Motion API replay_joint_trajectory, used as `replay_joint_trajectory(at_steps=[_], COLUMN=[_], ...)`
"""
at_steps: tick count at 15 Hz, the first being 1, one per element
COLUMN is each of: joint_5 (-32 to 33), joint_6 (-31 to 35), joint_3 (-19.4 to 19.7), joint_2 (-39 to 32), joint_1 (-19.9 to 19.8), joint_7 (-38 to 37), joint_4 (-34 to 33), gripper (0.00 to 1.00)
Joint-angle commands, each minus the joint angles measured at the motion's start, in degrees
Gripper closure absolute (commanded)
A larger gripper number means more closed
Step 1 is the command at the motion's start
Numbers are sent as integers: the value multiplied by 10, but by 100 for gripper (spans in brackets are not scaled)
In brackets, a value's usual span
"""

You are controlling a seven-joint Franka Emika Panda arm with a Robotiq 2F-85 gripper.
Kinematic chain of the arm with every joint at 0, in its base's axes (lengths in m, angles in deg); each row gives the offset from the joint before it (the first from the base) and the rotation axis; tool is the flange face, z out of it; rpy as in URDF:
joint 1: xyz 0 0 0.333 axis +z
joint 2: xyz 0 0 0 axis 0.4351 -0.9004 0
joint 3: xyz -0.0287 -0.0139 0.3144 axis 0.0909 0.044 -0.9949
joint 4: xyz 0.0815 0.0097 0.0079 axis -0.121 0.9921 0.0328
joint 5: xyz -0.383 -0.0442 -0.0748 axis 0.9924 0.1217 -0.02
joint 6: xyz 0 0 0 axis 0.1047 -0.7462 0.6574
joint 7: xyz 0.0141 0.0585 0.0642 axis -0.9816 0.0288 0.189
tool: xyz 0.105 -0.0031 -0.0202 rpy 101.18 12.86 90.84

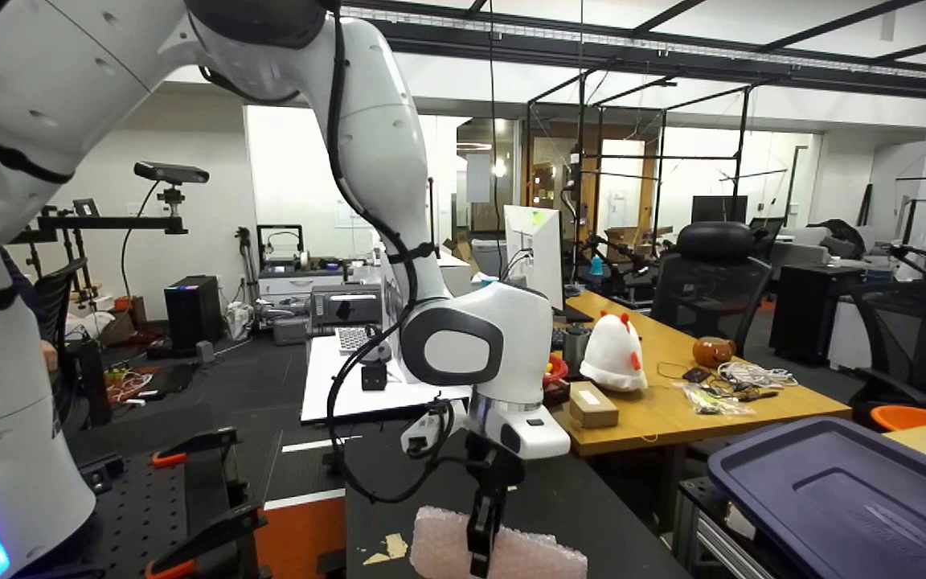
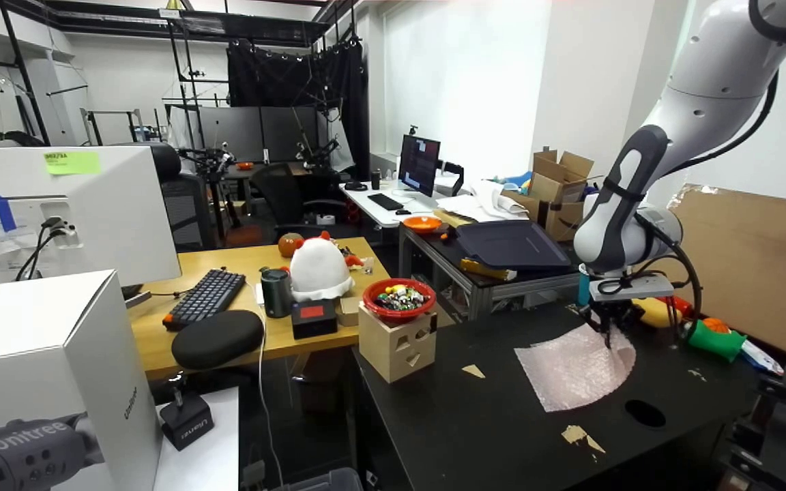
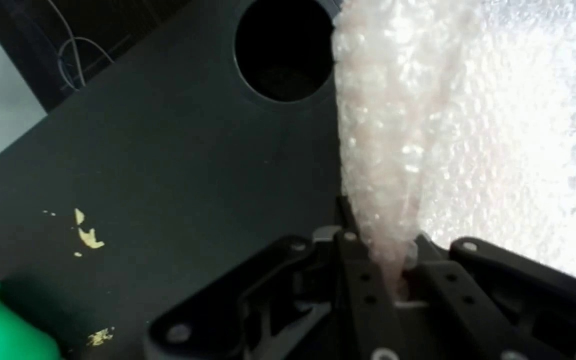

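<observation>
A sheet of pinkish, translucent bubble wrap (image 2: 563,375) lies on the black table (image 2: 461,436). It also shows in an exterior view (image 1: 539,556) and fills the right of the wrist view (image 3: 508,150). My gripper (image 3: 385,225) is shut on a bunched fold of the bubble wrap, which rises between the two fingers. In both exterior views the gripper (image 1: 482,539) points down at the sheet, here at its far right part (image 2: 606,334). The rest of the sheet spreads out from the fold. The fingertips are partly hidden by the wrap.
A round hole (image 2: 645,413) is in the table. Torn tan scraps (image 2: 580,436) lie nearby. A green item (image 2: 717,339) and a yellow item (image 2: 656,312) lie beside the gripper. A wooden box (image 2: 396,348) bears a red bowl (image 2: 374,300). A cardboard sheet (image 2: 754,266) stands behind.
</observation>
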Motion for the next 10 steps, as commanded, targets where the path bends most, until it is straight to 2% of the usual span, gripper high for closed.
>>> replay_joint_trajectory(at_steps=[1,5,10], joint_5=[51,80,118], joint_6=[-88,-173,-265], joint_3=[34,12,5], joint_2=[9,-20,-75], joint_1=[51,59,85], joint_7=[-48,-62,-120], joint_4=[-22,-98,-197], gripper=[98,98,98])
